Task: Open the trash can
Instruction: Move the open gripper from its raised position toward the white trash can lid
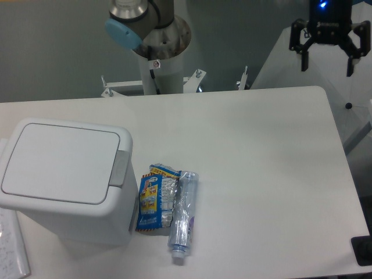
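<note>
Sitting at the left of the bench (261, 151): trash can (64, 180), lid flat and closed
Tab: grey push tab (121, 168) on the lid's right edge
Claw: claw (326, 63) spread and empty, high at the top right, well apart from the trash can
Beside can: snack wrapper (152, 197) and crushed plastic bottle (183, 216), touching

Nothing here can be read from where I stand. The blue and yellow snack packet (152, 200) carries printing, but it is too small and blurred to make out.
</note>
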Robot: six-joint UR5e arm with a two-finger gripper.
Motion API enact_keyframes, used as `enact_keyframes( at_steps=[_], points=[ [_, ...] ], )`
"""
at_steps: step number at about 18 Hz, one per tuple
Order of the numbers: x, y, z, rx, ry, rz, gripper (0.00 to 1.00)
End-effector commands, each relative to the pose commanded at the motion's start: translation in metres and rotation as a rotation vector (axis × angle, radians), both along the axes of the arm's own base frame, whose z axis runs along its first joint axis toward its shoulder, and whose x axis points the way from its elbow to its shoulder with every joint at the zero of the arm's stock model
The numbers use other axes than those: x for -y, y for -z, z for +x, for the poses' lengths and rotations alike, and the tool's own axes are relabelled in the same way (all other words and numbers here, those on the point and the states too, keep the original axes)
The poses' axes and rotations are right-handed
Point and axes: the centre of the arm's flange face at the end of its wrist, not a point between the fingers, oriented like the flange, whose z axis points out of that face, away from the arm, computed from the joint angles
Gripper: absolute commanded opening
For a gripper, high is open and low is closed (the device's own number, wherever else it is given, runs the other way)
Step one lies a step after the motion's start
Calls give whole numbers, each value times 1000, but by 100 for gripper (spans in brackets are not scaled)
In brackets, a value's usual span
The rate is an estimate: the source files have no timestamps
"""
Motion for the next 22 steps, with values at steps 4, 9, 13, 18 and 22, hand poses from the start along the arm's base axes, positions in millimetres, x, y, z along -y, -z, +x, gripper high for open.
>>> enact_keyframes(
  at_steps=[4, 9, 13, 18, 22],
  points=[
    [-27, 1, 14, 115, -193, 86, 100],
    [-76, 1, 45, 237, -357, 174, 100],
    [-119, 15, 72, 315, -370, 181, 100],
    [-164, 6, 93, 469, -535, 401, 100],
    [-191, 8, 114, 550, -511, 457, 100]
  ],
)
